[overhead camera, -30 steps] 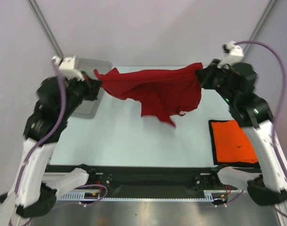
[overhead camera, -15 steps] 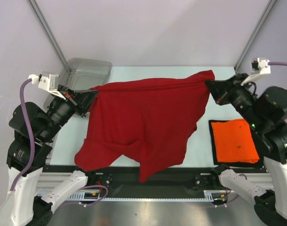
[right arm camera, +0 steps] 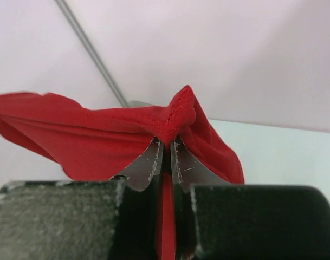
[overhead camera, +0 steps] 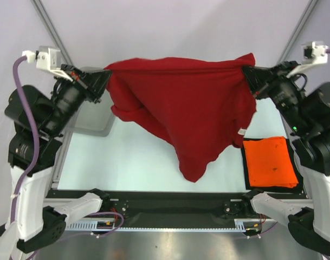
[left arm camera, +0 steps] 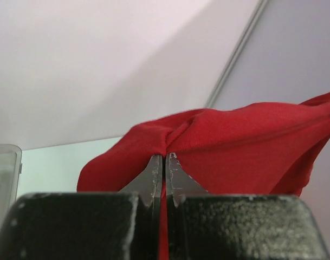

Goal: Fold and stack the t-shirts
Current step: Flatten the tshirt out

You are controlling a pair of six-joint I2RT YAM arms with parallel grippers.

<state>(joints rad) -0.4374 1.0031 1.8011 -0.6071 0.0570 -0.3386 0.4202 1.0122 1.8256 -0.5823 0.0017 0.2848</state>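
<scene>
The left tool (overhead camera: pixel 103 81) and the right tool (overhead camera: pixel 247 73) are each clamping a bunched corner of the dark red t-shirt (overhead camera: pixel 186 114). In both wrist views the jaws are closing tight on the cloth. Half a second ago the shirt was sweeping low and wide over the table (overhead camera: pixel 127 157), with its hem reaching the near edge. Now the arms are carrying it high again. Its top edge is stretching taut between them at the far side, while the body is drooping in folds to a point towards the near edge. Whether that point is touching the table, I cannot tell. This is looking like a shake to open the cloth. The shirt is not lying flat, so its folding is not yet starting. The orange t-shirt (overhead camera: pixel 270 161) is lying folded on a dark mat (overhead camera: pixel 245 162) at the near right, likely waiting as the base of the stack.
</scene>
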